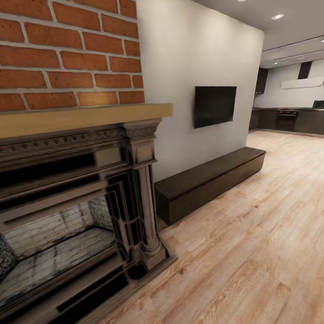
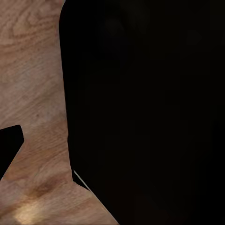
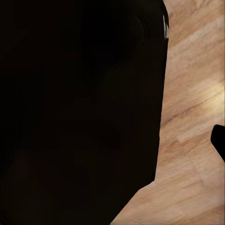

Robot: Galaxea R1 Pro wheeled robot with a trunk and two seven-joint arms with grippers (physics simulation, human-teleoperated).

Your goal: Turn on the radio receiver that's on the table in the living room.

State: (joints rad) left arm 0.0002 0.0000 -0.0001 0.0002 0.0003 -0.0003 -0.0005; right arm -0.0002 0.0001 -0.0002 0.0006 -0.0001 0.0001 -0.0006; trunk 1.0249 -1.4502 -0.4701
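Neither wrist camera lets me tell whether its pincer is released or clenched. The left wrist view has a large black shape (image 2: 145,108) across most of the frame, too dark to read as any part, with a small dark corner (image 2: 9,145) at the edge and light wood plank floor (image 2: 33,93) beneath. The right wrist view is much the same: a broad black mass (image 3: 79,108) in front, a small dark tip (image 3: 218,140) at the border, and plank floor (image 3: 192,93) beyond. Both cameras look down at the floor, so both arms appear to hang low, but their exact pose cannot be made out. From the head view the living room (image 1: 262,232) opens out: a brick fireplace (image 1: 72,186) stands close at the left, with red brick above a pale wood mantel (image 1: 78,118) and a dark carved surround. Just beside it, against the white wall, runs a long dark brown bench (image 1: 208,180) on the floor. A black television (image 1: 215,105) hangs on the wall above the bench. Far off at the right is a kitchen with dark cabinets (image 1: 293,118).
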